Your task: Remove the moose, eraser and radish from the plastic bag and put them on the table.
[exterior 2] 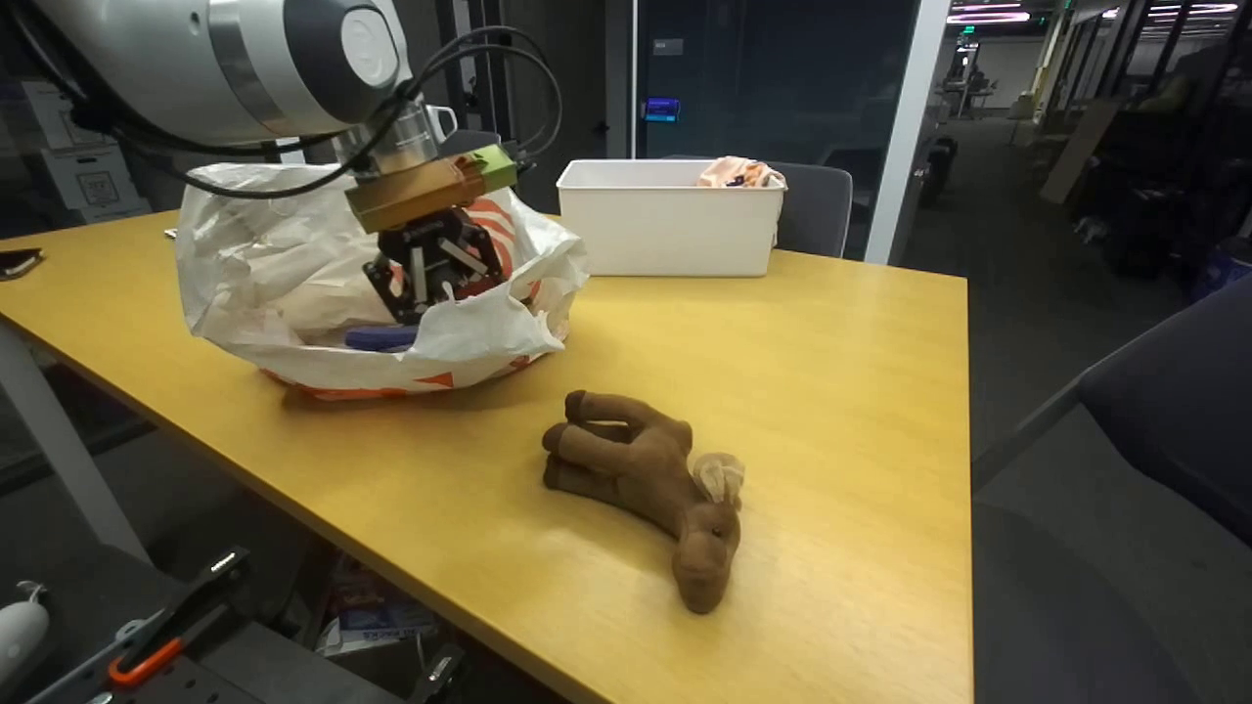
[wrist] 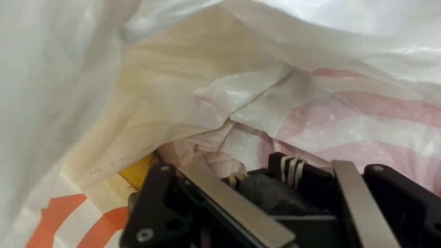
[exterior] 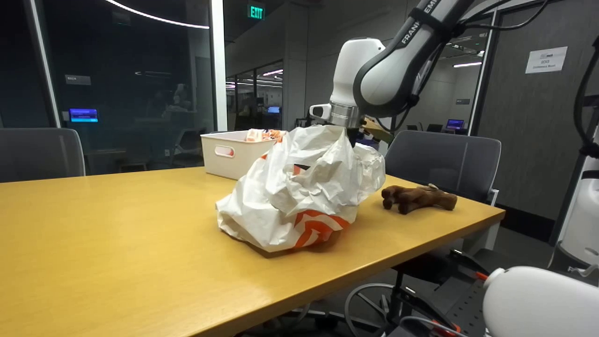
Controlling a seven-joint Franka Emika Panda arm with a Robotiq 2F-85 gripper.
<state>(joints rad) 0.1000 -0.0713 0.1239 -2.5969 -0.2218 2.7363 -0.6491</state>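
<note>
The white plastic bag with orange print (exterior: 323, 182) (exterior 2: 259, 244) (wrist: 213, 41) stands open and crumpled on the table. My gripper (exterior 2: 435, 284) (wrist: 260, 172) is down inside it. The fingers, wrapped in pale bands, are nearly closed on a dark grey, felt-like thing (wrist: 272, 191), which may be the eraser. A blue thing (exterior 2: 380, 338) shows in the bag's mouth beside the gripper. A yellow thing (wrist: 137, 171) lies inside the bag, partly hidden. The brown plush moose (exterior: 419, 198) (exterior 2: 641, 464) lies on its side on the table. I cannot make out the radish.
A white bin (exterior: 236, 161) (exterior 2: 675, 235) with patterned cloth (exterior 2: 740, 173) in it stands behind the bag. A black phone-like thing (exterior 2: 18, 262) lies at the table's far edge. Bag walls surround the gripper. Table edges run near the moose. Chairs (exterior: 440, 157) stand around.
</note>
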